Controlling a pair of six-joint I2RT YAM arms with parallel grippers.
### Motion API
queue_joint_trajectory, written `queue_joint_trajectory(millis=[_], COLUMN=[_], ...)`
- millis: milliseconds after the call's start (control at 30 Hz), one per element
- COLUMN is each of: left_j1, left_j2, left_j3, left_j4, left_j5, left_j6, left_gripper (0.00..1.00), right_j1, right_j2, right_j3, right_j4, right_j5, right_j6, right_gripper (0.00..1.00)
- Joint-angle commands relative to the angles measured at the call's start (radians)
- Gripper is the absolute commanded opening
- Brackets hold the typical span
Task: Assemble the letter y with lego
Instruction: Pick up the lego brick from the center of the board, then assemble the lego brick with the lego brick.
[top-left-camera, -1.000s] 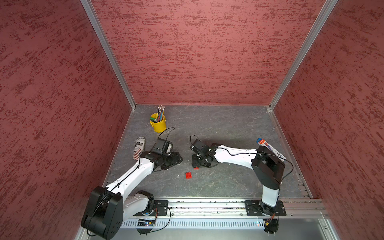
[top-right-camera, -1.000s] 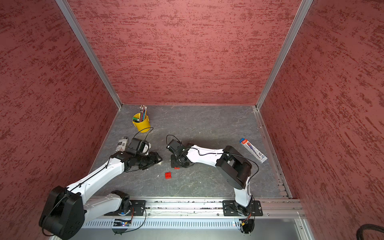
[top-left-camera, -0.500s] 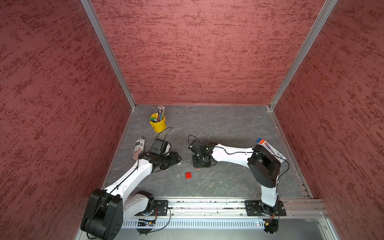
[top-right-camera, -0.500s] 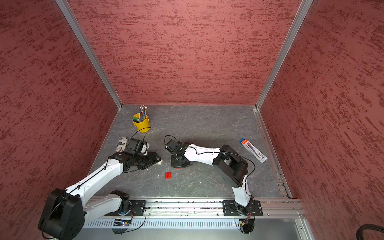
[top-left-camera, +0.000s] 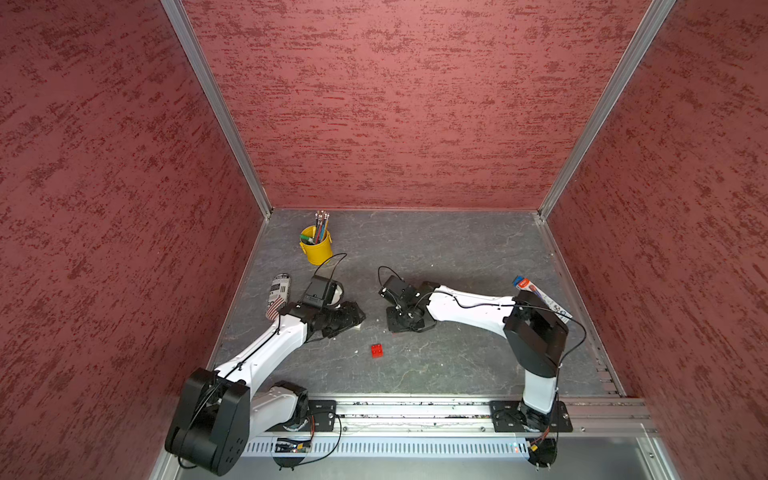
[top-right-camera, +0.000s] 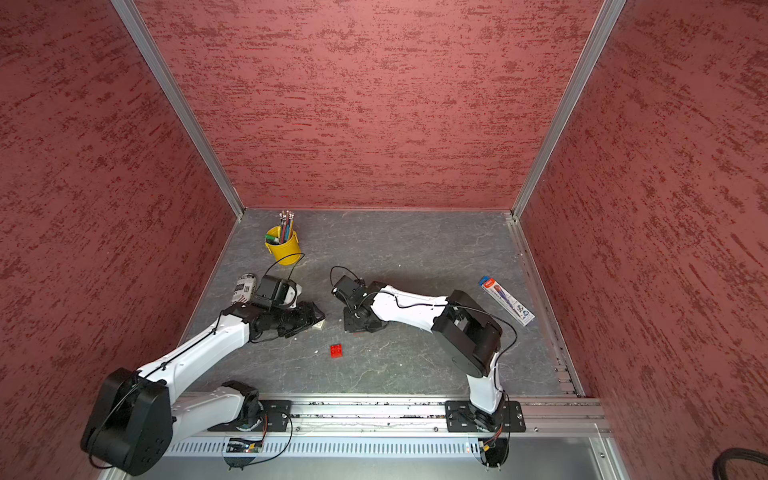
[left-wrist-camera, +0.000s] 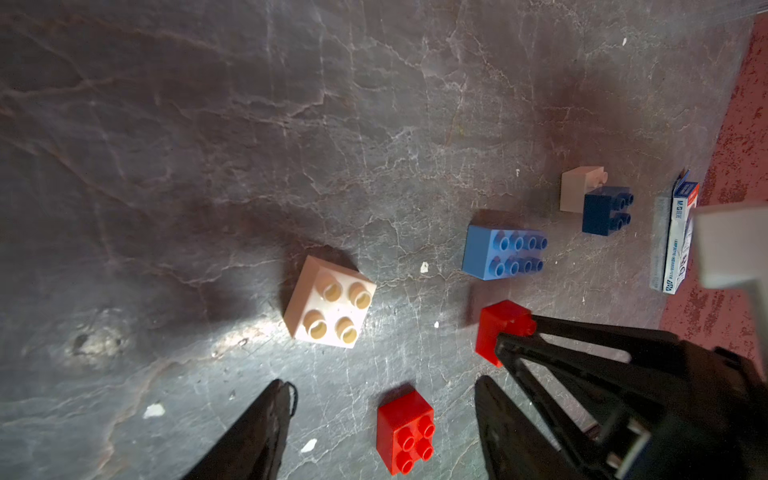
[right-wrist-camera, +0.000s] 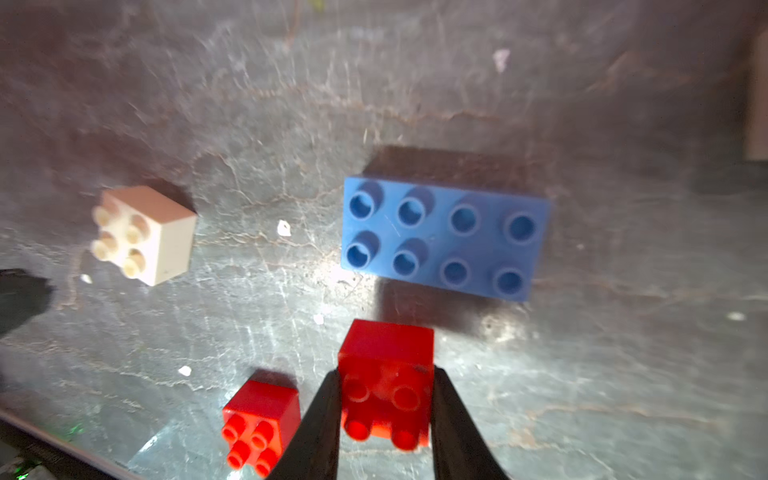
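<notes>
Lego first: one red brick (right-wrist-camera: 386, 390), square with four studs, is clamped between the two black fingers (right-wrist-camera: 320, 428) of the right gripper (right-wrist-camera: 386, 376). The fingers press its opposite sides, and its studs face the wrist camera. Whether it clears the grey table (right-wrist-camera: 623, 374) I cannot tell.

Just beside it a second red brick (right-wrist-camera: 259, 424) of the same shape rests studs-up. In a top view this piece (top-left-camera: 377, 350) lies in the open, nearer the front rail than either gripper. Past the held piece lies the long blue brick (right-wrist-camera: 444, 237), with two rows of four studs. Off to its side is a white brick (right-wrist-camera: 145, 235), square and four-studded.

The left gripper (left-wrist-camera: 380, 388) has its fingers spread apart and grips nothing. Its wrist view also shows a dark blue square brick (left-wrist-camera: 604, 210) close against a second white brick (left-wrist-camera: 579, 189); whether they are joined is unclear. A blue-and-white packet (left-wrist-camera: 679, 241) lies beyond them. A yellow cup (top-left-camera: 316, 249) of pencils stands near the back wall.
</notes>
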Motion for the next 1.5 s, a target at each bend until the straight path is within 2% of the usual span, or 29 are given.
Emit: queue_joint_trajectory(millis=[0,267,533,933,1467], left_j1=[-0.007,-0.042,-0.045,-0.045,-0.044], left_j2=[0.019,0.055,0.067,0.080,0.072], left_j3=[0.013,0.043,0.049,0.048,0.040], left_j4=[0.038,0.062,0.067,0.070,0.067], left_j5=[0.032,0.055,0.048,0.047,0.038], left_j6=[0.011,0.023,0.017,0.015,0.021], left_gripper=[0.72,0.72,0.72,0.72,0.72], right_j1=[-0.044,-0.127,-0.161,-0.163,-0.162], right_j2=[-0.069,-0.081,-0.045,-0.016,0.014], right_j3=[0.012,0.006,-0.001,-0.024,-0.040], right_j4=[-0.026,-0.027,0.006,0.034,0.052], right_j5=[0.048,0.039,-0.005,-0.089,-0.050], right_j6=[-0.042,-0.101,-0.128,-0.136,-0.109], right_gripper=[0.25,0.25,0.24,0.23,0.22])
